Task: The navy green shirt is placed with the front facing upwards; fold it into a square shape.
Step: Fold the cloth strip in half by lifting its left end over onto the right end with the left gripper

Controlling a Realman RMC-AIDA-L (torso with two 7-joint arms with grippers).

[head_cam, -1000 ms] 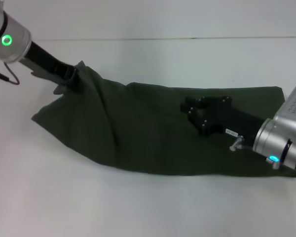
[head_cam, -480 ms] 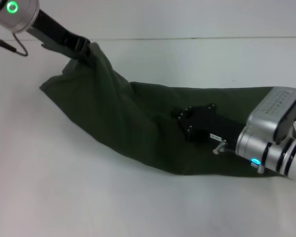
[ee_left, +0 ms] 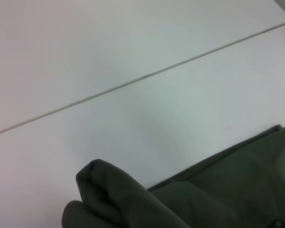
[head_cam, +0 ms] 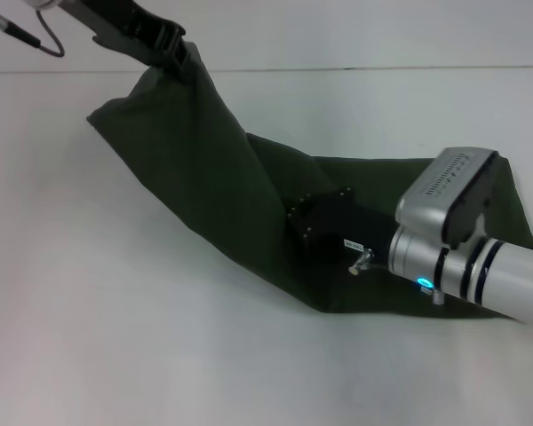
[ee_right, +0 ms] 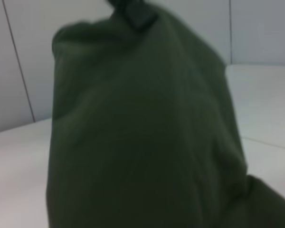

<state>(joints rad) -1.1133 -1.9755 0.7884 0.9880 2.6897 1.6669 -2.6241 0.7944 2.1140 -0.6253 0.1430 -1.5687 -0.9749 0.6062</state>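
The left gripper [head_cam: 173, 49] pinches a bunched end of the navy green shirt [head_cam: 204, 177] and holds it raised off the white table [head_cam: 115, 337], so the cloth hangs down and away from it in a slope. The right gripper [head_cam: 295, 222] lies low on the cloth where that slope meets the flat part; whether its fingers are spread or closed cannot be told. The likely risk is the small bunch slipping from the pinch. If the pinned part drags, the fold would land crooked instead of square.
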